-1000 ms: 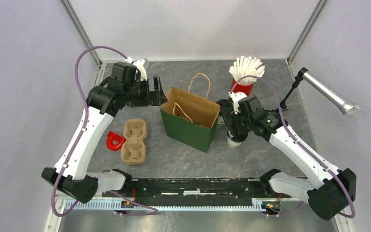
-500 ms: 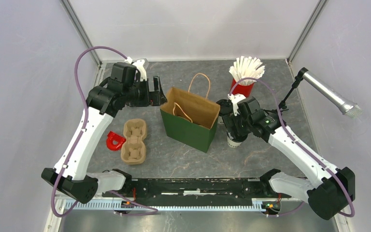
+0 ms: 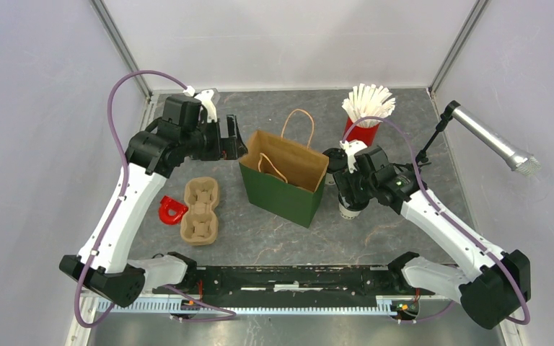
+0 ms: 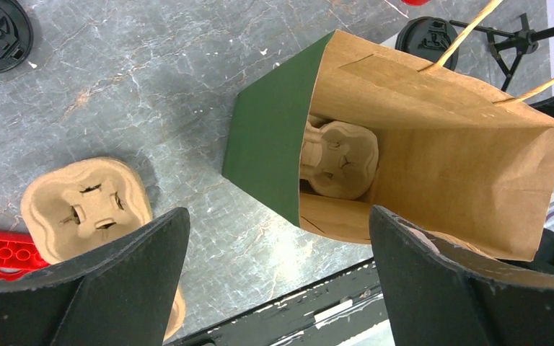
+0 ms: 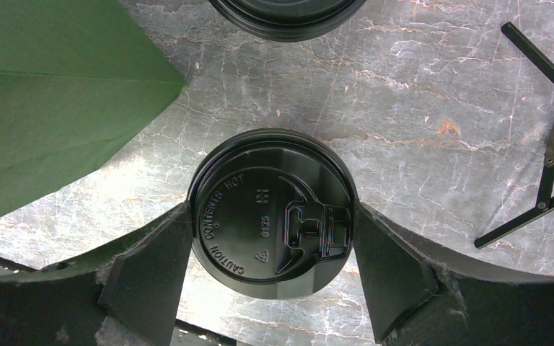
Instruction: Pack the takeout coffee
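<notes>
Working nearest the front edge, right of centre: straddling the nearer coffee cup (image 5: 270, 213) with the right gripper (image 5: 270, 241), jaws spread wide, fingers (image 5: 151, 267) lying one at each side of the black lid, at or just off its rim; not showing whether pressing, so impossible to call it gripped. Standing upright on the table (image 3: 404, 137), lid on, just right of the green bag (image 3: 281, 191). Lying toward the left edge, a spare pulp carrier (image 3: 200, 210) with a red piece (image 3: 172, 210) just beside it. Judging the step in hand: securing this cup for lifting into the bag. Doing it well, probably: keeping the pads level and centred on the cup, squeezing only enough to hold without buckling paper or popping the lid, raising straight up before crossing, clearing the bag's rim and handles, then aiming for a pocket of the carrier in the bag (image 4: 339, 158). Waiting further back, the second cup (image 3: 334, 160), lidded, close by the bag's right side. Hanging over the bag's far-left side, the left gripper (image 4: 278, 215), fingers wide apart, pinching nothing, well placed for steadying the mouth. Standing toward the far-right corner, a red cup of straws (image 3: 363, 132).
</notes>
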Robot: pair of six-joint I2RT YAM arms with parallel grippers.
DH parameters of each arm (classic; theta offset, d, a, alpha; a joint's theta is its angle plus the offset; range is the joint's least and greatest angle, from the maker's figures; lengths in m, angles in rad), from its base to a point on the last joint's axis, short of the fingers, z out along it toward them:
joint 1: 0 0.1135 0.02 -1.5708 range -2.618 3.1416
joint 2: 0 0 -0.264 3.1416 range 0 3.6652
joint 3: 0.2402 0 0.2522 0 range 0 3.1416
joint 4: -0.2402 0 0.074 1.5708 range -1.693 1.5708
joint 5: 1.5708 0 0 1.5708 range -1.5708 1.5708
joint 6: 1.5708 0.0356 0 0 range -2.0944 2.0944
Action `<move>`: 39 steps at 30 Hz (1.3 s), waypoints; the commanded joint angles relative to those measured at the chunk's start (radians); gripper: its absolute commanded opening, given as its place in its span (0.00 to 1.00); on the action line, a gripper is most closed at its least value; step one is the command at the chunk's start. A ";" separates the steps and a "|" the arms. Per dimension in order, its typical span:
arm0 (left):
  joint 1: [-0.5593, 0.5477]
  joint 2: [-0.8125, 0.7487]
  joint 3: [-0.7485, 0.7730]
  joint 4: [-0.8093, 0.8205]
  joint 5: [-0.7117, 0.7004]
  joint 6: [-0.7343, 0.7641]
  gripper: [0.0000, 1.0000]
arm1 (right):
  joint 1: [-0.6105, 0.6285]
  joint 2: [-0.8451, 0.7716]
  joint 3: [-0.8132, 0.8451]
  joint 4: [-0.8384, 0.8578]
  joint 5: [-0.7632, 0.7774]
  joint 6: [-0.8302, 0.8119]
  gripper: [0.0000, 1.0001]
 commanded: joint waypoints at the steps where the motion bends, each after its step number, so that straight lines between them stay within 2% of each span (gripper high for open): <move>1: 0.004 -0.010 0.005 -0.002 -0.027 0.028 1.00 | 0.004 -0.011 -0.021 0.012 0.018 -0.003 0.81; 12: 0.008 0.061 0.091 -0.006 0.019 0.044 1.00 | 0.003 -0.043 0.021 -0.036 0.026 -0.013 0.78; 21: 0.008 0.147 0.125 -0.040 0.050 0.097 0.95 | 0.002 -0.071 0.033 -0.060 0.025 -0.017 0.79; 32: 0.006 0.203 0.171 -0.030 0.109 0.119 0.94 | 0.003 -0.074 0.013 -0.066 0.027 -0.024 0.82; 39: -0.001 0.234 0.181 -0.016 0.148 0.121 0.88 | 0.003 -0.071 0.035 -0.080 0.040 -0.035 0.81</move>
